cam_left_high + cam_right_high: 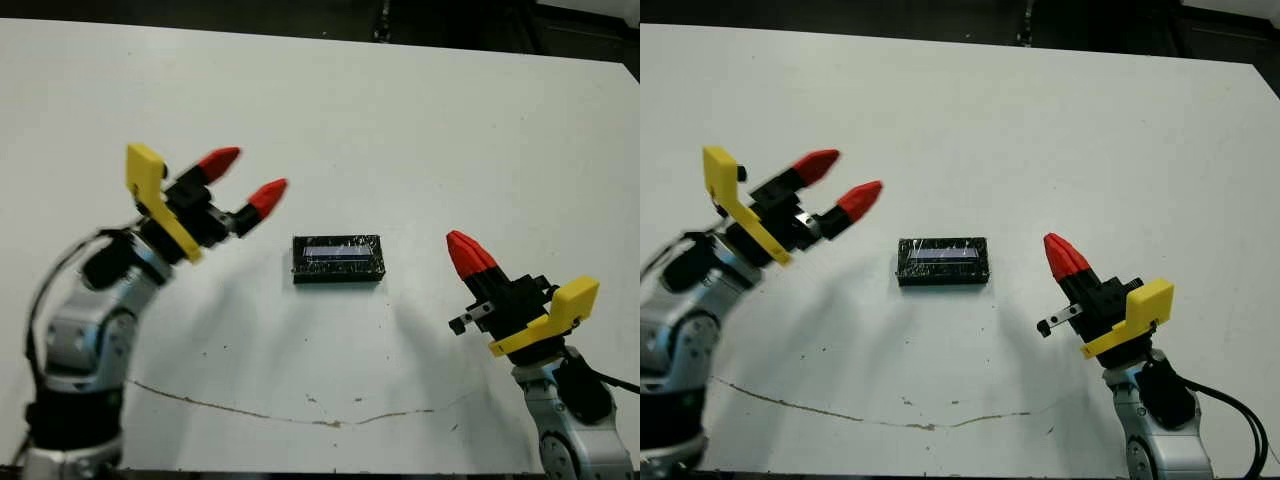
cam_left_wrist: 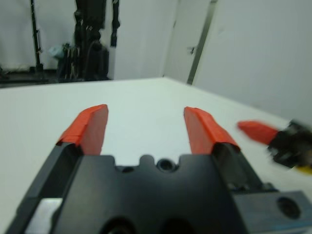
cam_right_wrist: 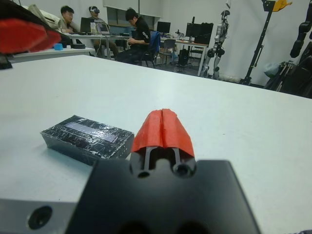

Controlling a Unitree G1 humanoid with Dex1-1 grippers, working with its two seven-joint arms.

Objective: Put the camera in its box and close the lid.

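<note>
**Lid on the box, both grippers clear**

Nearest your head camera are the two arms at the table's near edge. Your left gripper (image 1: 246, 177), black-bodied with a yellow bracket, hangs above the table with its two red-tipped fingers spread apart and nothing between them. Your right gripper (image 1: 468, 252) has its red tips pressed together into a single point, also holding nothing.

Between them, on the white table (image 1: 400, 120), sits one small black rectangular package: the flat black lid (image 1: 338, 256) with its wrinkly, reflective top and pale stripe. It appears to be seated squarely over the shallow box, whose dark sides show just beneath it in the right wrist view (image 3: 78, 145). You cannot see the camera anywhere; judge it to be inside, though the closed lid hides the proof.

The package's long axis runs left to right across your view. It lies to the right of the left gripper and to the left of the right gripper, apart from both. The left fingertips look somewhat nearer to it, and both grippers point past it, towards the table's far side.

The task is still under way. If you want to confirm the seating, a light downward press would suit the closed right tip.
</note>
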